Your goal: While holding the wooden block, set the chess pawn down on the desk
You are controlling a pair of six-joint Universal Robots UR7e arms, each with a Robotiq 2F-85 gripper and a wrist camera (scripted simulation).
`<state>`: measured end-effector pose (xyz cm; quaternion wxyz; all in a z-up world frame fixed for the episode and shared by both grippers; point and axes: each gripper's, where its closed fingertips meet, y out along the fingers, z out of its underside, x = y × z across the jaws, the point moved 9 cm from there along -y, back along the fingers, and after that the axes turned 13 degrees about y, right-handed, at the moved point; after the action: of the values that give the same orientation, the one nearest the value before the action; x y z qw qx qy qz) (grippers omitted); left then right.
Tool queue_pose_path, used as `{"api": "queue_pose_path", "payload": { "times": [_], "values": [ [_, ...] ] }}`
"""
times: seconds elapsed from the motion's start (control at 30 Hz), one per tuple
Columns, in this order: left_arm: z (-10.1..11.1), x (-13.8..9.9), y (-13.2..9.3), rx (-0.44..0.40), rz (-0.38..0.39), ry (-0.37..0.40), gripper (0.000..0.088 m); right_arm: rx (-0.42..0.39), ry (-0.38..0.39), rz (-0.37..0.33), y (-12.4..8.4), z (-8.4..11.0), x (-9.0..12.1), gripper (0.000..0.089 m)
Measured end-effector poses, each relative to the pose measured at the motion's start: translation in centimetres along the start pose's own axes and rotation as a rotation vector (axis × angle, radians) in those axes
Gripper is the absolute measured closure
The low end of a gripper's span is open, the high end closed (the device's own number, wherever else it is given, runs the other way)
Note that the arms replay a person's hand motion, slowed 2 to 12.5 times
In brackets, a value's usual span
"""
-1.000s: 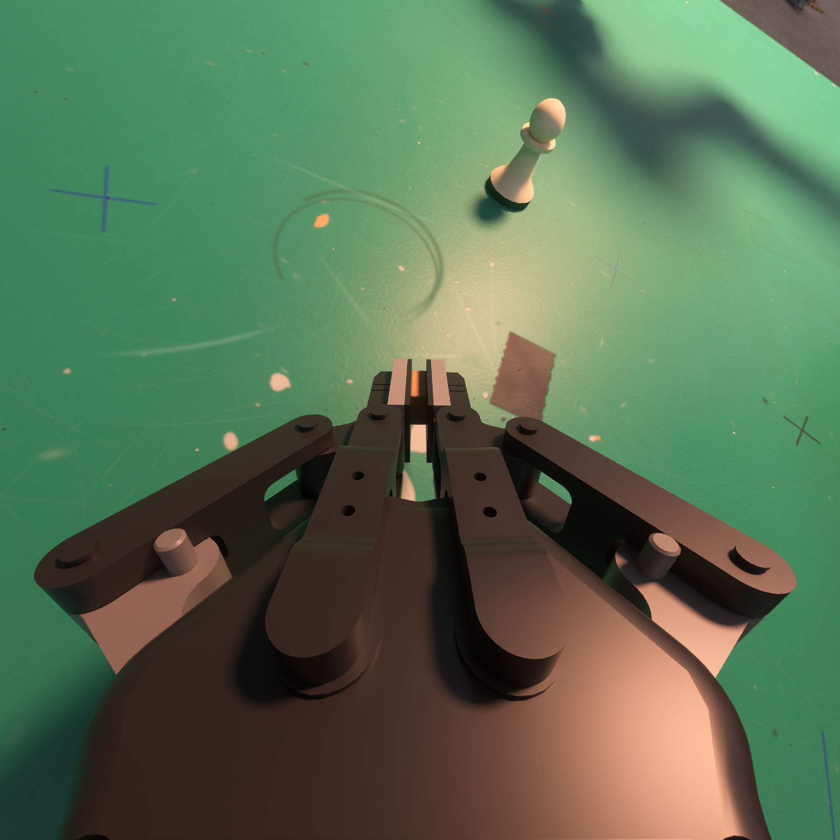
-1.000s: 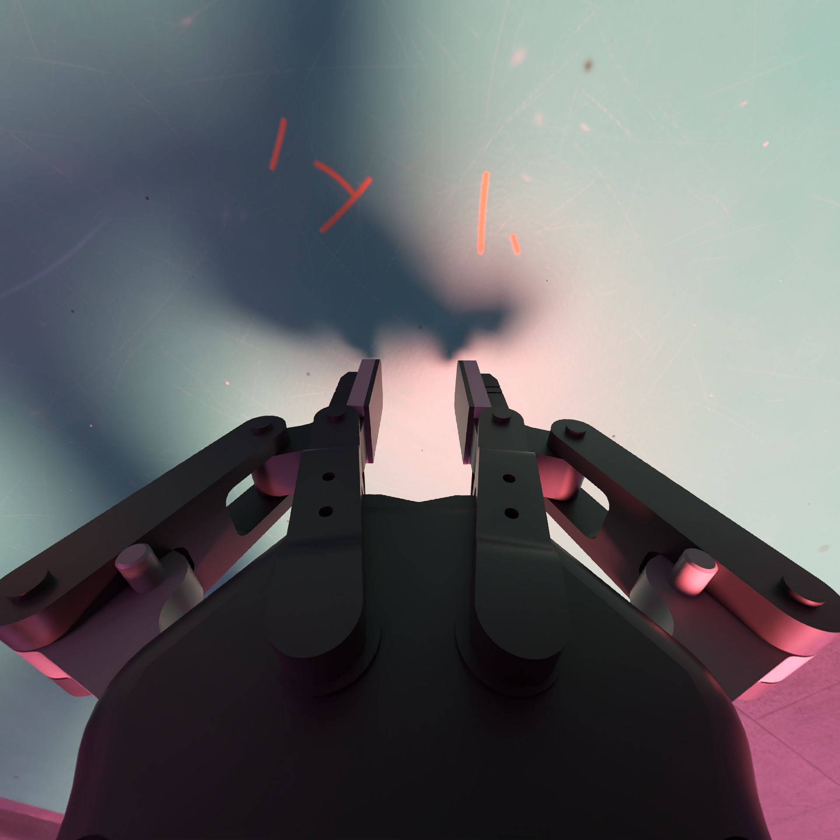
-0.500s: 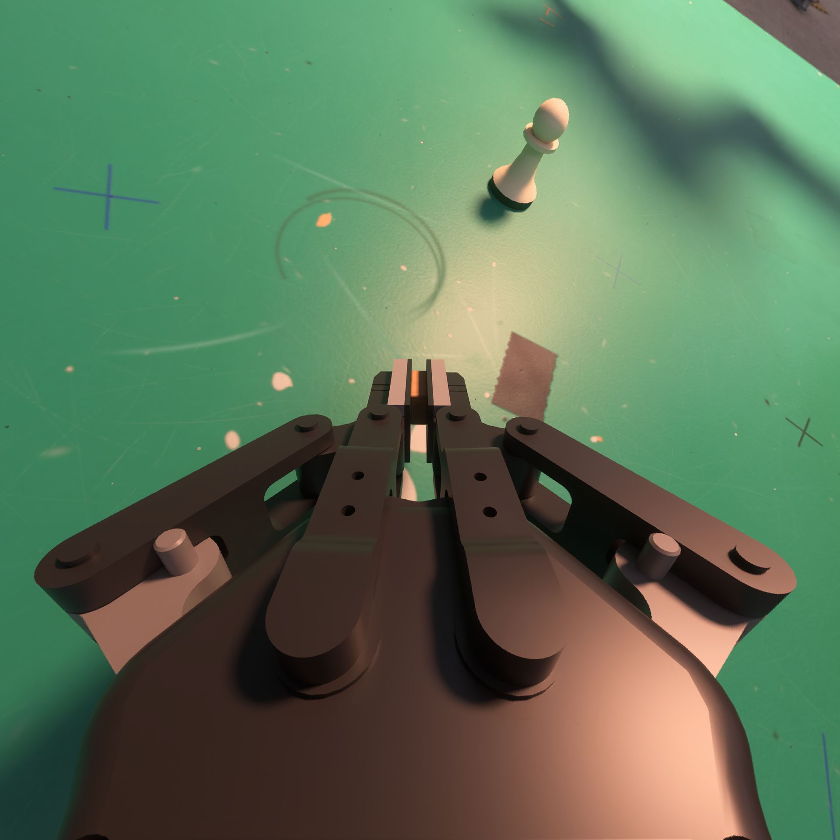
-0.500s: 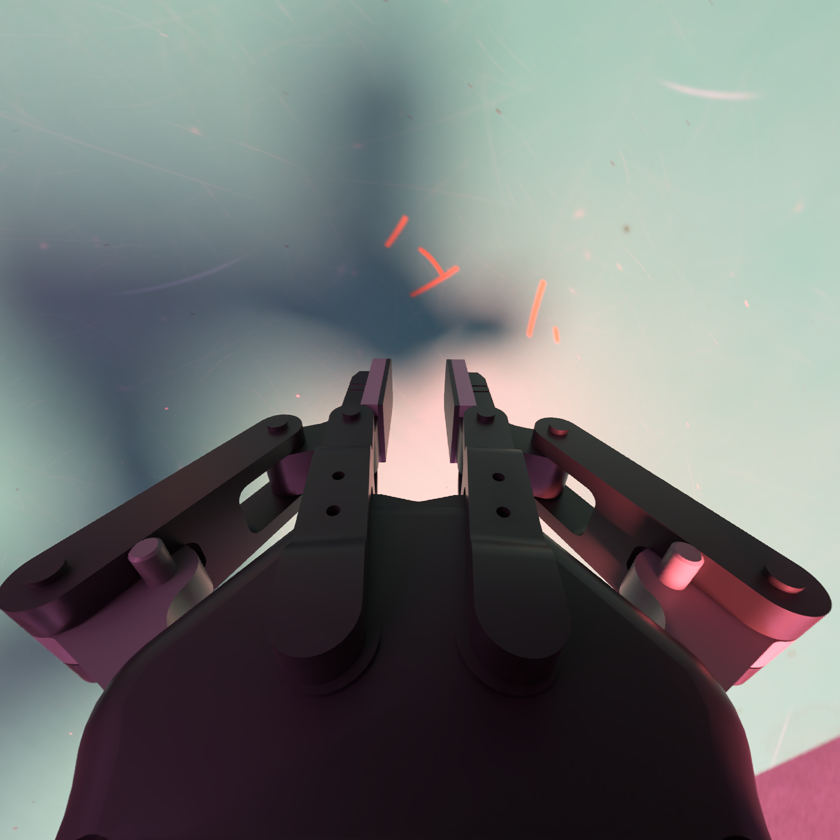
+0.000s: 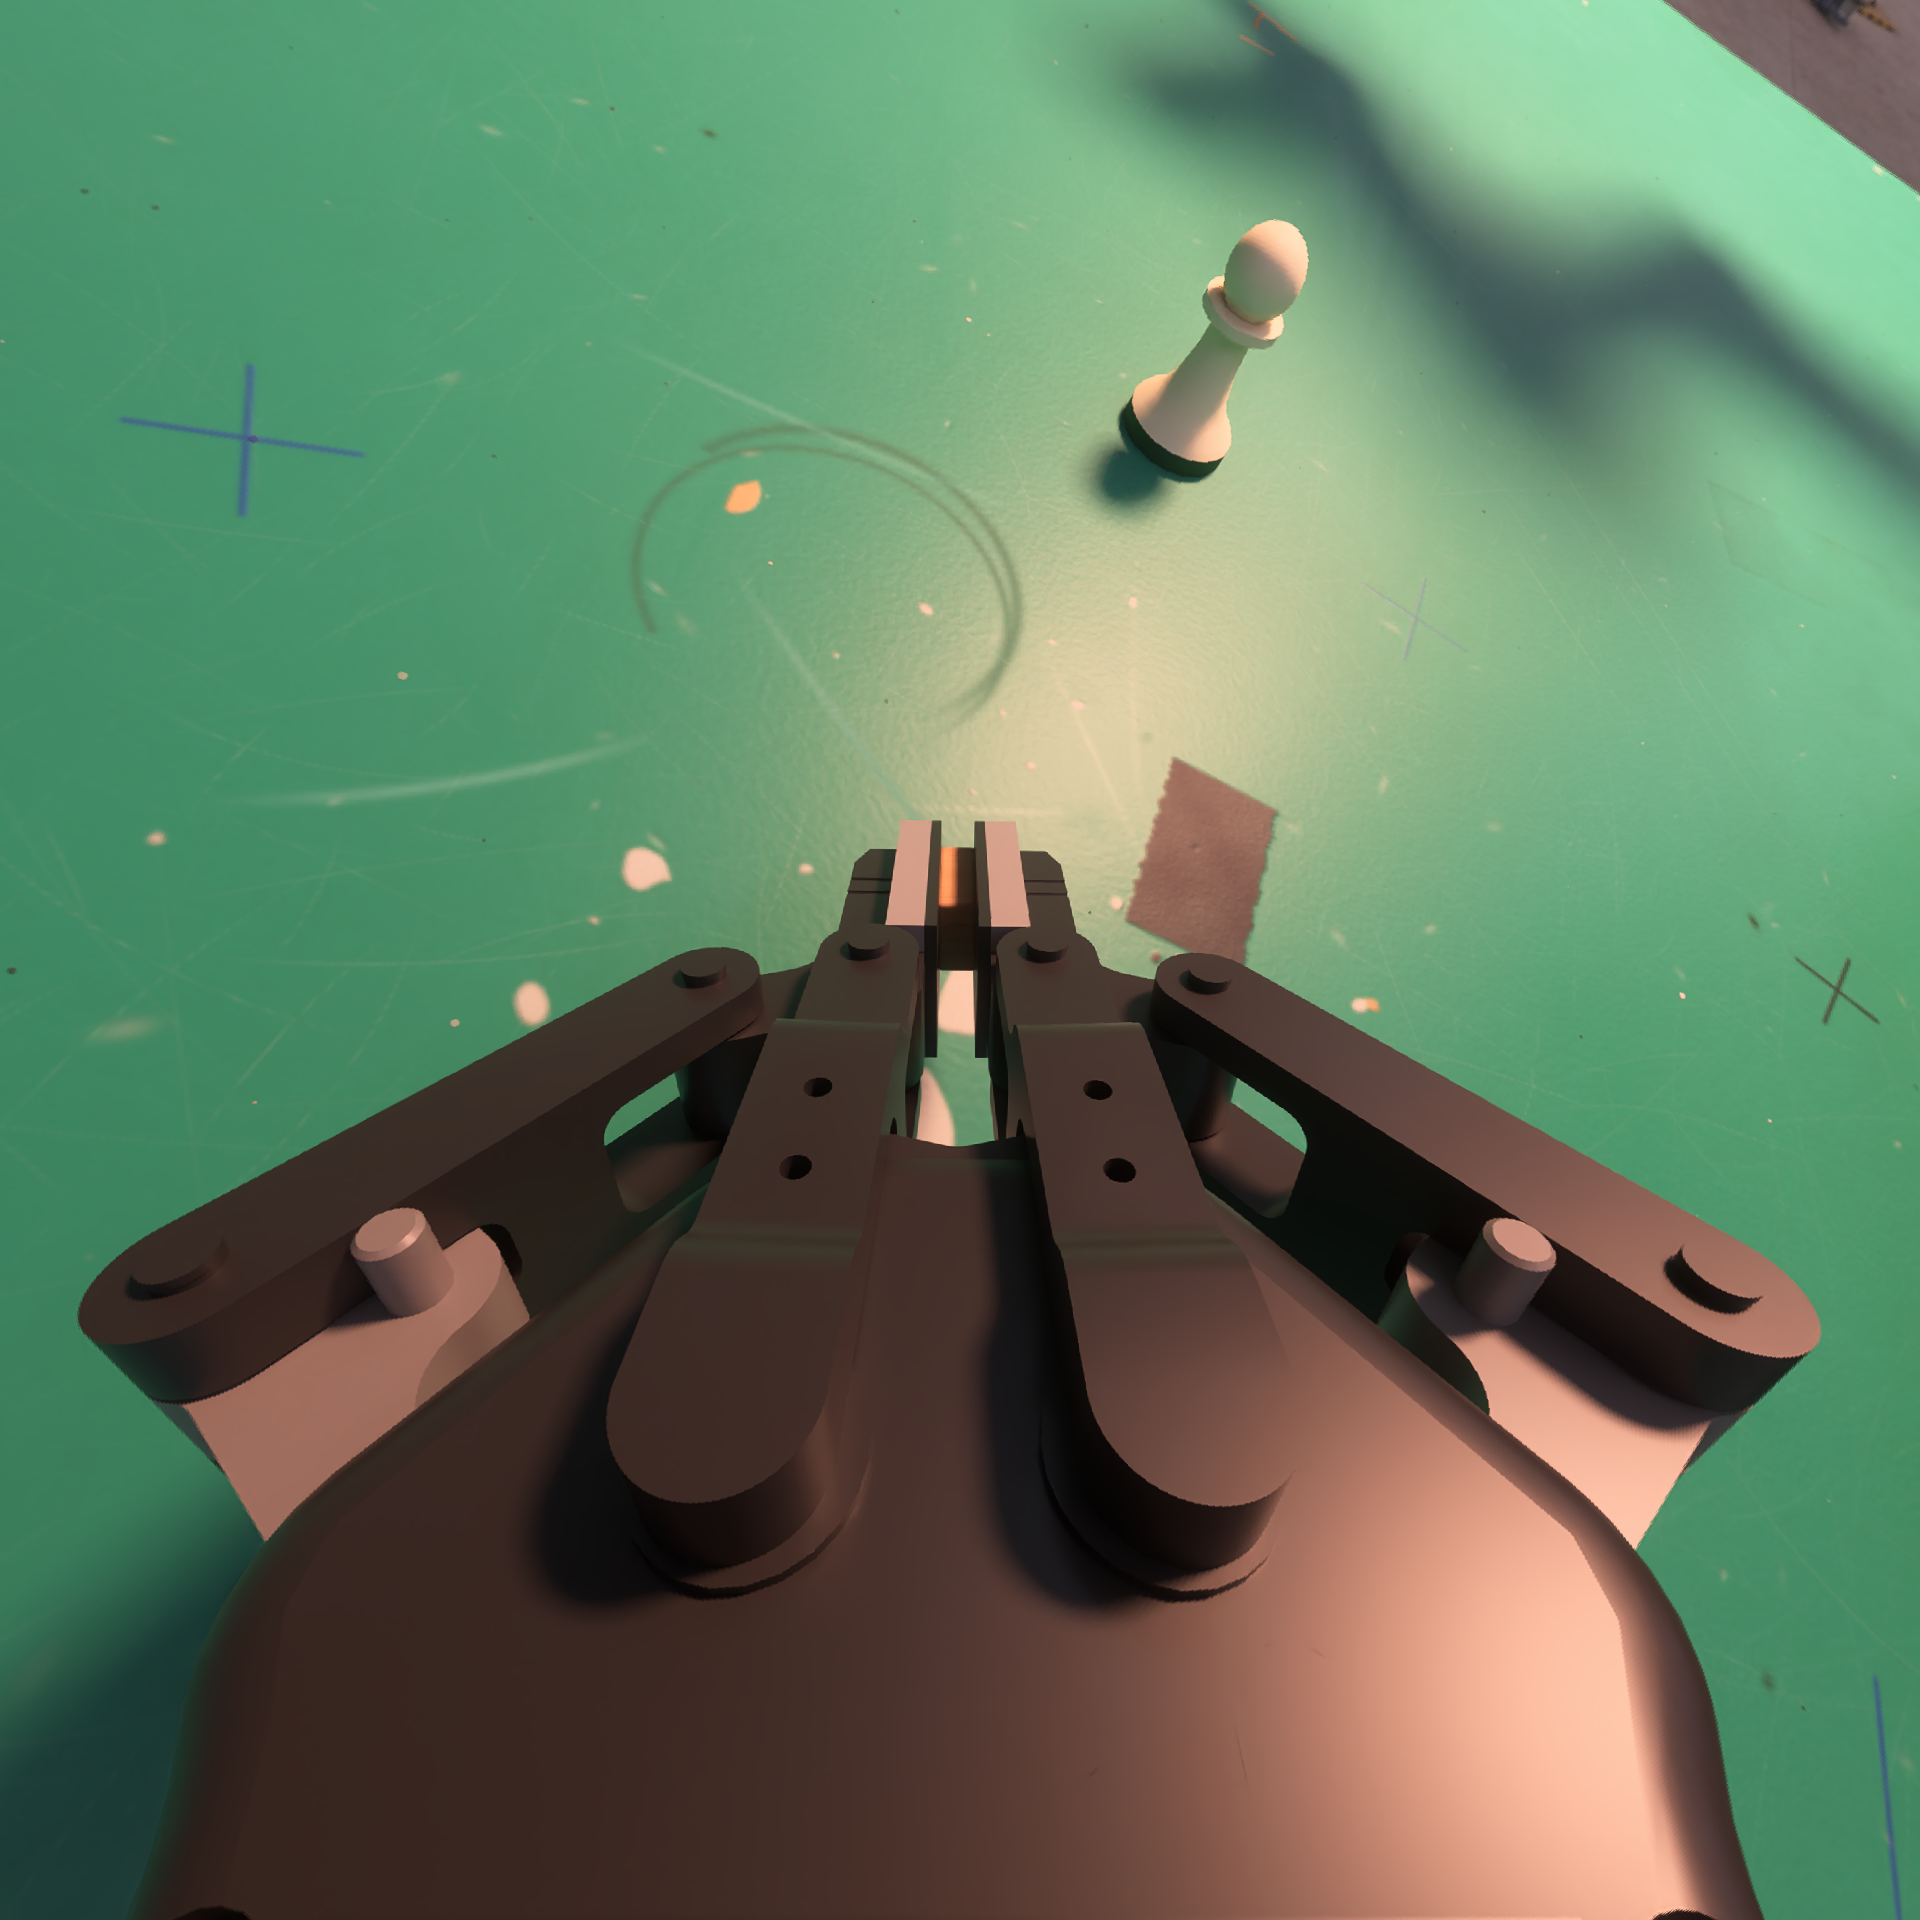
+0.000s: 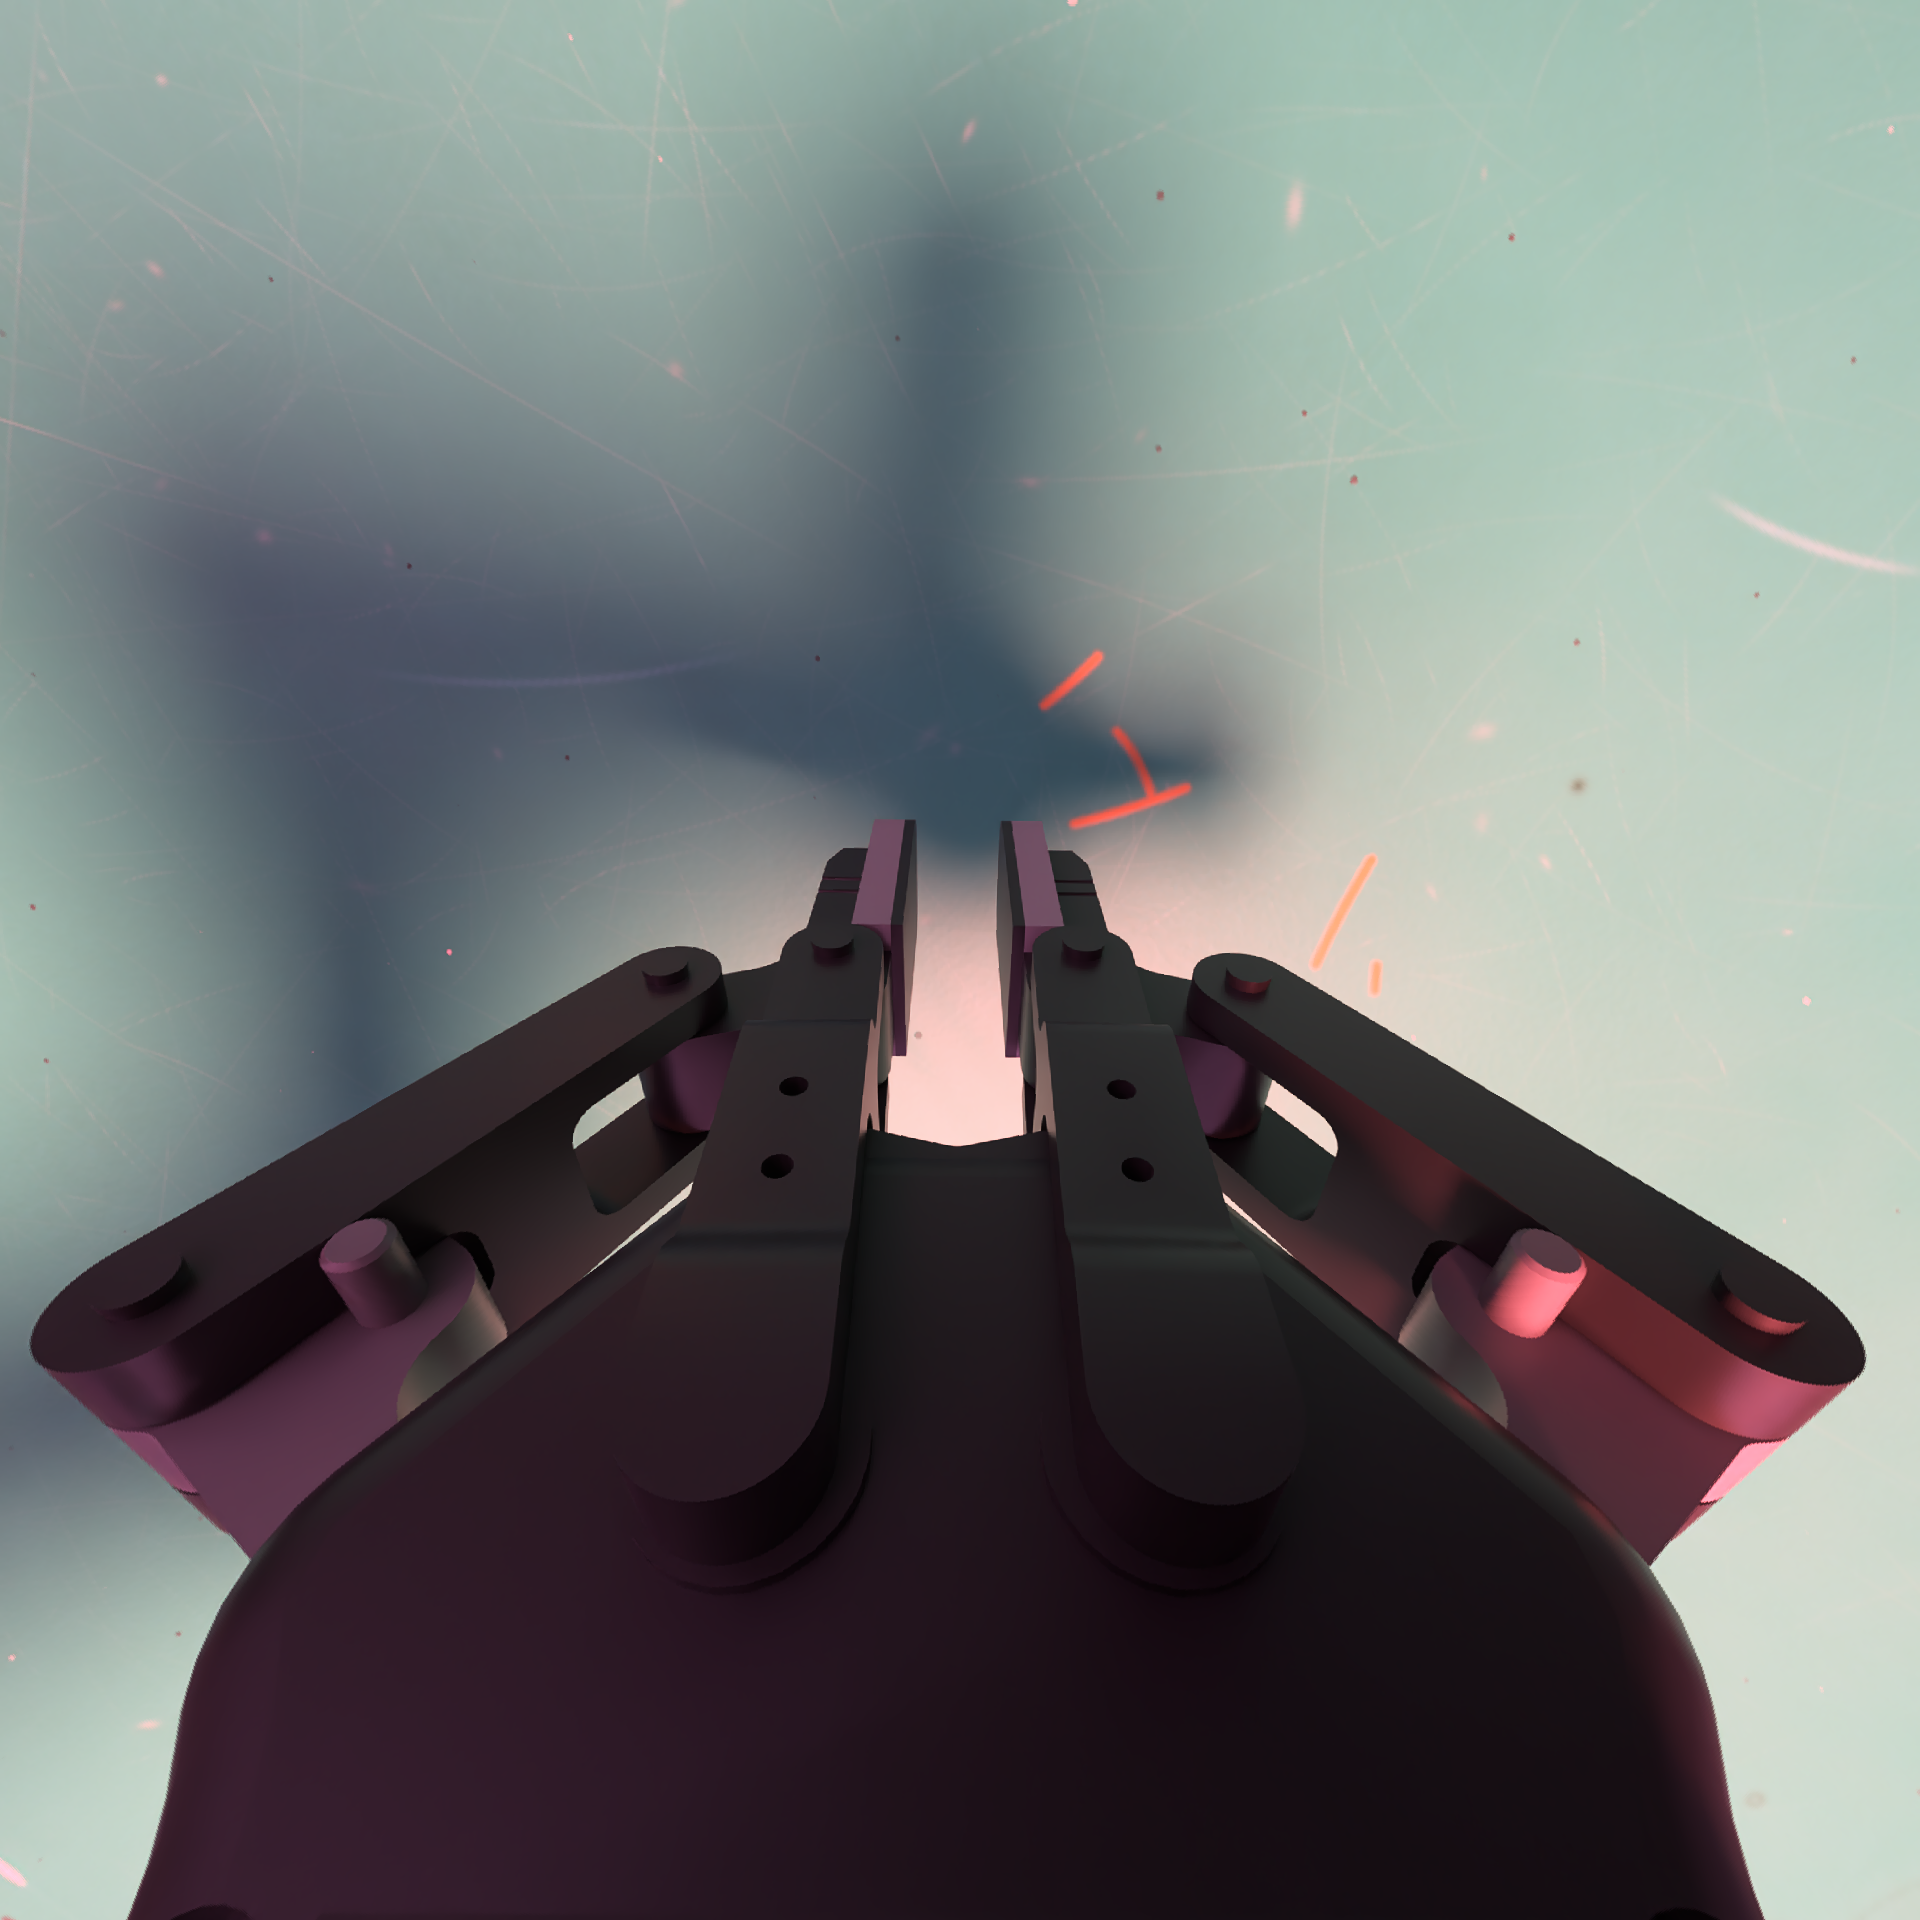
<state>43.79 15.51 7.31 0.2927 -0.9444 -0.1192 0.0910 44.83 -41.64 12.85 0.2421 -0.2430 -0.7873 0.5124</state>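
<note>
Green counter point(image 5: 416, 208), scratched & speckled w/ pen crosses, a ring mark, grey tape patch point(image 5: 1205, 868). Warm light, soft shadows. Dark floor strip point(image 5: 1829, 62) top right.

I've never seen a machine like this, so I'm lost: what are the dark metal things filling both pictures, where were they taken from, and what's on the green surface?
Each picture comes from a camera on a robot arm's wrist, looking forward along its two-fingered claw. The left gripper has its jaws closed on a small wooden block, of which only an orange sliver shows. Ahead of it a pale chess pawn stands upright on the scratched green desk, alone and untouched. A dark rectangular patch lies flat beside the claw. The right gripper has its jaws apart and holds nothing, above a paler stretch of desk with red marks.
</note>
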Motion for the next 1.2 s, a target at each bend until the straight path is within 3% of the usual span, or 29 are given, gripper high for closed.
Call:
{"api": "queue_pose_path", "payload": {
  "times": [0.3, 0.6, 0.87, 1.07, 1.2],
  "values": [
    [0.0, 0.0, 0.0, 0.001, -0.003, 0.002, 0.0827, -0.029, -0.056, -0.043, 1.2, -1.1, 0.4, 0.0751],
    [0.0, 0.0, 0.0, 0.002, 0.0, -0.002, 0.0827, -0.013, -0.085, -0.035, 2.0, -1.4, 0.2, 0.0734],
    [0.0, 0.1, 0.0, 0.004, 0.002, -0.004, 0.0827, 0.014, -0.023, 0.057, 1.5, -0.8, -0.8, 0.0651],
    [0.0, 0.1, 0.1, 0.007, 0.002, -0.005, 0.0827, -0.031, 0.046, 0.121, 0.4, -0.2, -2.0, 0.0598],
    [0.0, 0.1, 0.1, 0.007, 0.002, -0.005, 0.0827, -0.072, 0.119, 0.119, -0.2, 0.2, -2.7, 0.0404]
  ]
}}
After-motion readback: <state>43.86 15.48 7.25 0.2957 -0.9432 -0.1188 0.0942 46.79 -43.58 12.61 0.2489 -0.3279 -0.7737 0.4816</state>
